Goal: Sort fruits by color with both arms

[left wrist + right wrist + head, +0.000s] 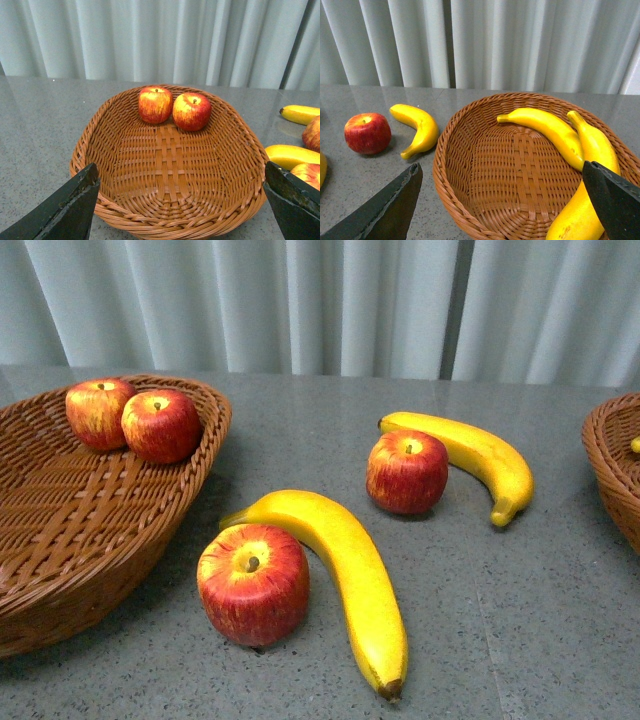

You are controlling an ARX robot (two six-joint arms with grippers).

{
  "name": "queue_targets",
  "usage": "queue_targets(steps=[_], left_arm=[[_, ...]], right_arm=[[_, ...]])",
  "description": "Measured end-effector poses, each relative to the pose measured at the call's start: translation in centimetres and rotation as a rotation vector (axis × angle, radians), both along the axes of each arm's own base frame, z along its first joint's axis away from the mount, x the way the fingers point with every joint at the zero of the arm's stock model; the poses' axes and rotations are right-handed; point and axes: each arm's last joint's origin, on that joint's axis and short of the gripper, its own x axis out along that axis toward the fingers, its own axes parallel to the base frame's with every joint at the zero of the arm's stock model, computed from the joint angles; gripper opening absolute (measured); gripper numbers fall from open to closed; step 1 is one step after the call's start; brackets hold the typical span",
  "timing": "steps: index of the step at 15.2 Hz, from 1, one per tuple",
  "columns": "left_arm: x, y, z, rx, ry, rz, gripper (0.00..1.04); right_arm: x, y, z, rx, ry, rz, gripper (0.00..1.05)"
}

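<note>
My left tool (181,170) and right tool (501,169) gape empty. Front-view lower-centre apple (252,583): glossy, probably light; I'd grip its girth.

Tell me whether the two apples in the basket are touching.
Touching. The left wrist view shows the yellower apple and the redder apple meeting side to side in the basket, no wicker visible between them.
</note>
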Motion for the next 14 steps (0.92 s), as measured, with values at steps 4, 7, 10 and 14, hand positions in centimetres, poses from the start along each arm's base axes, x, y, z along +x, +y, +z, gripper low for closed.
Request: queue_targets(steps=[4, 7, 10, 14], left_arm=[[0.0, 0.0, 0.0, 0.0, 0.0, 0.0, 0.98], [0.0, 0.0, 0.0, 0.0, 0.0, 0.0, 0.98], [0.0, 0.0, 0.0, 0.0, 0.0, 0.0, 0.98], [0.0, 0.0, 0.0, 0.0, 0.0, 0.0, 0.98]], right_arm=[[0.0, 0.0, 0.0, 0.0, 0.0, 0.0, 0.98], [0.0, 0.0, 0.0, 0.0, 0.0, 0.0, 0.98], [0.0, 0.0, 0.0, 0.0, 0.0, 0.0, 0.98], [0.0, 0.0, 0.0, 0.0, 0.0, 0.0, 0.98]])
